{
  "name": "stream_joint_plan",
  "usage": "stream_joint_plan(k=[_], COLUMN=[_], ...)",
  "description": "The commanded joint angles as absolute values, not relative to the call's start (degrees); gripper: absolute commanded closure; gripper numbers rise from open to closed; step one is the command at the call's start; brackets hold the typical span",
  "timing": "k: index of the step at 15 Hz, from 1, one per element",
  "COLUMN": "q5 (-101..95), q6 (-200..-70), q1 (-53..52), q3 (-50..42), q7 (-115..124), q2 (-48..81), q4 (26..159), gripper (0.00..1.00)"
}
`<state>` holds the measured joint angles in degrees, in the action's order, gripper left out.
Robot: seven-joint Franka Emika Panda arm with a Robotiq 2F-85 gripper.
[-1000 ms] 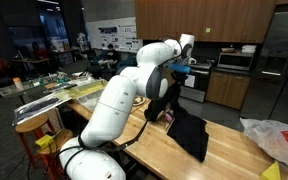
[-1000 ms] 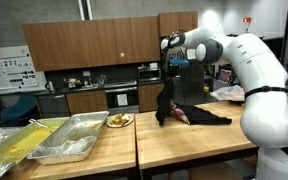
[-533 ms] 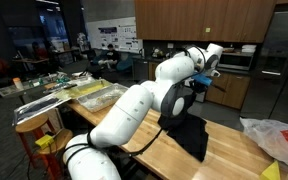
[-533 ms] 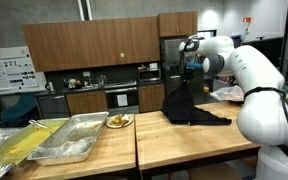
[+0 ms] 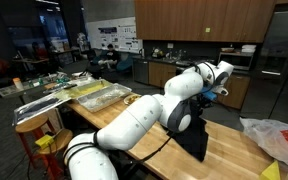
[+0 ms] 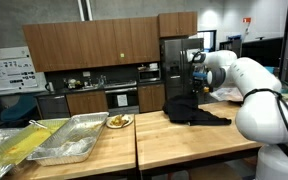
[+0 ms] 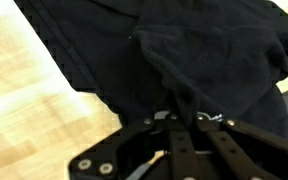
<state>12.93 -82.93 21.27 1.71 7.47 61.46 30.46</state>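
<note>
gripper (image 7: 184,118): pinched tight on fold of black cloth (image 7: 199,50)
cloth: bulk below gripper, trailing onto desk (image 7: 24,85)
tip: firm pinch, slow lift; thin fold may slip

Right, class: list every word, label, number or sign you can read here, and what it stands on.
No text is legible.
Wall posters: printed, too small and blurred.
Small red sign up high: blurred.
The black cloth in the jaws: no label shows.

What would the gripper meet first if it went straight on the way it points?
The black cloth pinched in the gripper; beyond it, probably the wooden table, though depth is unclear.
</note>
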Motion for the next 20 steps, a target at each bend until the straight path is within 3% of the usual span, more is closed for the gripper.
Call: stream_joint_plan(k=[1,5,6,7,8,18,20], q5=[13.2,9.7,8.2,6.4,4.8,-0.2,0.7], q6=[-79.7,-81.3,-81.6,-82.2,-85.5,-100.3,-103.7], q1=[21.1,18.7,17.8,16.8,15.8,10.8,10.6], q3=[1.1,-1.1,-2.0,-3.0,-3.9,-5.1,-4.2], q7=[13.4,17.7,18.7,19.3,19.4,19.1,18.6], q2=[66.8,70.3,71.0,71.6,68.4,67.8,67.5], q4=[23.8,20.6,19.9,19.1,25.3,23.7,23.8], gripper=[0.99,0.98,0.87,0.70,0.65,0.01,0.00])
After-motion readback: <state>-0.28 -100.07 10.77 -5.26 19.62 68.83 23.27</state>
